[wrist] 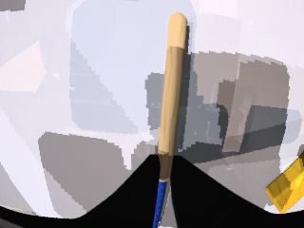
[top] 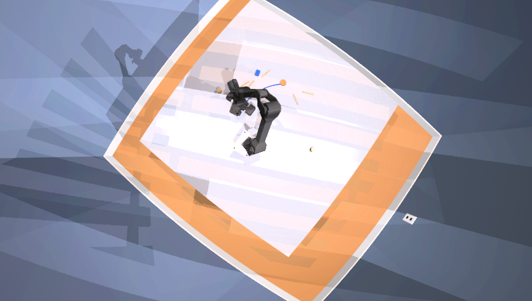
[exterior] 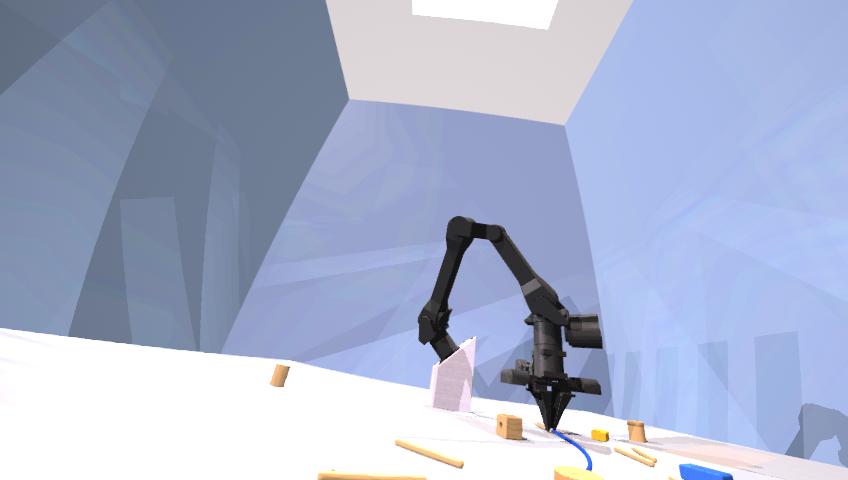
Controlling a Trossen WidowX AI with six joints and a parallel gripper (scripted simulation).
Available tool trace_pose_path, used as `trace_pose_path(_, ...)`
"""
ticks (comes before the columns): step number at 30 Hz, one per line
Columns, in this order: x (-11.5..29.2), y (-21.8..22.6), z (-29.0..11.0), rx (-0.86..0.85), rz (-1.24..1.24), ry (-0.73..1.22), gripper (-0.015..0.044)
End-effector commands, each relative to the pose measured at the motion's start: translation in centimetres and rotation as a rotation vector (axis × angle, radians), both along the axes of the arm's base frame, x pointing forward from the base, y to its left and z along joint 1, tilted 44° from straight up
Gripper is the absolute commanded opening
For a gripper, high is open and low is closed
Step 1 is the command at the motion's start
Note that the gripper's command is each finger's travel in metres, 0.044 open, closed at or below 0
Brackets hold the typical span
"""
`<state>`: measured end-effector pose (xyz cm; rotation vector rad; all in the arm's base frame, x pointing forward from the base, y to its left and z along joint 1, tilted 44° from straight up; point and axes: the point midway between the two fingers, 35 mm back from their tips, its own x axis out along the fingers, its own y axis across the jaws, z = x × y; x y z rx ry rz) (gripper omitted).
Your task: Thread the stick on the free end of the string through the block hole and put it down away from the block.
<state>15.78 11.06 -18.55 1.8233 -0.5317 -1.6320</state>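
Wrist view: hand clamped on stick at its string end; fingers pinch just where the wood meets the blue string. Rest of stick projects straight ahead of hand, lying over desk. Yellow piece off to one side of fingers, apart from stick.

Ext. view: hand points straight down, tips at desk level. String runs from tips toward camera to round button. Block w/ hole near hand, standing on desk, not touching it. Small cylinder on hand's other side, beyond yellow piece. Loose stick further from hand, nearer camera.
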Motion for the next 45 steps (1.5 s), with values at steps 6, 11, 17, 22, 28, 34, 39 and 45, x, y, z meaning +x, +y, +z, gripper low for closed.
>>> trace_pose_path(6,-0.1,0.8,0.7,0.004,-0.003,-0.002,0.0)
trace_pose_path(11,-0.1,1.3,1.1,0.005,-0.003,-0.001,0.0)
trace_pose_path(17,-0.2,1.8,1.7,0.005,-0.003,-0.001,0.0)
trace_pose_path(22,-0.3,2.3,2.1,0.006,-0.003,-0.001,0.0)
trace_pose_path(28,-0.5,2.8,2.7,0.006,-0.003,0.0,0.0)
trace_pose_path(34,-0.6,3.3,3.3,0.006,-0.003,0.0,0.0)
trace_pose_path(39,-0.8,3.7,3.8,0.005,-0.003,0.0,0.0)
trace_pose_path(45,-0.9,3.6,4.0,-0.005,0.002,0.003,0.0)
